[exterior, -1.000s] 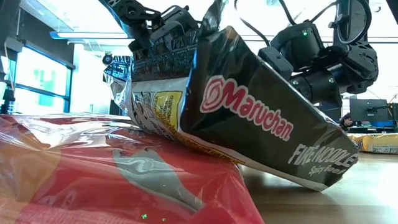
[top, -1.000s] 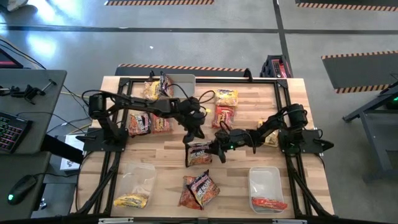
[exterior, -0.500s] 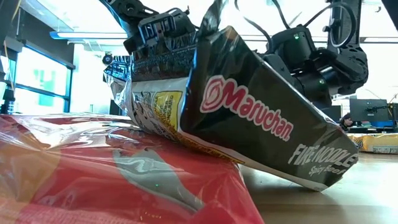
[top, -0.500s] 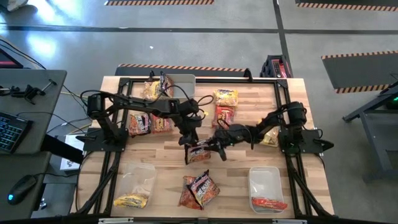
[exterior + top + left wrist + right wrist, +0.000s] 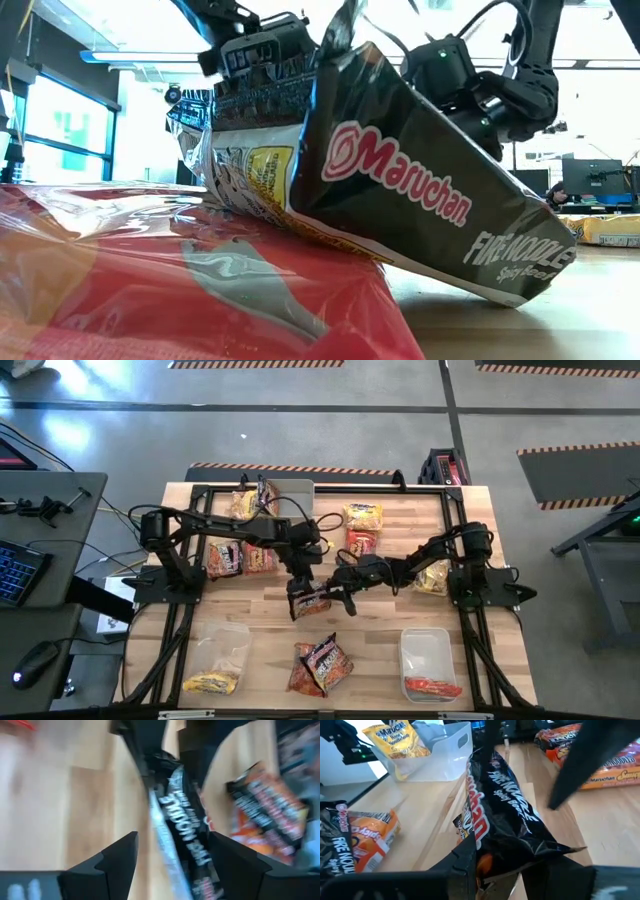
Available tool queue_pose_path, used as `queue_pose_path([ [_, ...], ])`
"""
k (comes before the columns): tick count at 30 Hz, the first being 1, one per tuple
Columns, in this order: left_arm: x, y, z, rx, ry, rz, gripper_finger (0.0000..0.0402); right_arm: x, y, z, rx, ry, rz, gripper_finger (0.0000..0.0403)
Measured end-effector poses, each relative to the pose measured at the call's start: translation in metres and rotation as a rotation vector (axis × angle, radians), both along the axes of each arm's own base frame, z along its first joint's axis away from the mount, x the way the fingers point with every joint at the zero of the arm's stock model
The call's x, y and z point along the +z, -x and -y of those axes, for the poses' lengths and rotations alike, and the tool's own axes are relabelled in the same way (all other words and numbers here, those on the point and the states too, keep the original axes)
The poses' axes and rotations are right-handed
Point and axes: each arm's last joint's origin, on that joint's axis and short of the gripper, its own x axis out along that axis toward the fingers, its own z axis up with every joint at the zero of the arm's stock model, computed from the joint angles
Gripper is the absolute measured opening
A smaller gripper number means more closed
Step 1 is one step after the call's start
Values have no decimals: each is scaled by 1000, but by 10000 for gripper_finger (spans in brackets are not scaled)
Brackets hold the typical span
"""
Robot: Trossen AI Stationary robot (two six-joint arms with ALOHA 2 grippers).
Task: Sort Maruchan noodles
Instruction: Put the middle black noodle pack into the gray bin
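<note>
A dark Maruchan noodle packet (image 5: 311, 601) (image 5: 500, 795) is at the table's middle, between my two grippers. My right gripper (image 5: 340, 598) (image 5: 512, 857) reaches in from the table's right and is shut on it. My left gripper (image 5: 300, 582) (image 5: 172, 840) stands open over the packet's other end (image 5: 182, 820), one finger on each side with a gap to both. Other noodle packets lie about: yellow (image 5: 363, 515), red (image 5: 358, 545), red-orange (image 5: 225, 557), and a pile (image 5: 320, 665) near the front edge, where a dark packet (image 5: 420, 190) leans on a red one (image 5: 200, 290). My right gripper pinches the dark packet's near end (image 5: 492, 852) between its two fingers, coming almost level from the table's right. The packet runs away from the fingers, turned up on its long edge. I cannot tell whether it touches the table.
A clear bin (image 5: 222, 650) at the near left holds a yellow packet (image 5: 210, 682). Another bin (image 5: 428, 650) at the near right holds a red packet (image 5: 432, 686). A third bin (image 5: 290, 488) stands at the far edge. A yellow packet (image 5: 432, 580) lies under my right arm.
My left gripper has opened and let go of the dark packet, staying over it. My right gripper has rolled and gone toward the table's left, rising a little, with the packet. The packet has shifted left and turned up onto its edge.
</note>
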Motion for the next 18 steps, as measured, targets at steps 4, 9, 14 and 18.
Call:
queue_pose_path([
  [4, 13, -3, 5, -45, -73, -13, 232, 2, -5, 0, 8, 29, 1, 90],
  [9, 20, -3, 11, -76, -78, -42, 232, 6, -10, 0, 16, 63, 7, 90],
  [14, 18, 0, 17, -77, -92, -89, 234, 12, -17, 1, 18, 104, 24, 90],
  [18, 17, 1, 21, -67, -141, -115, 234, 16, -23, 5, 13, 119, 32, 90],
])
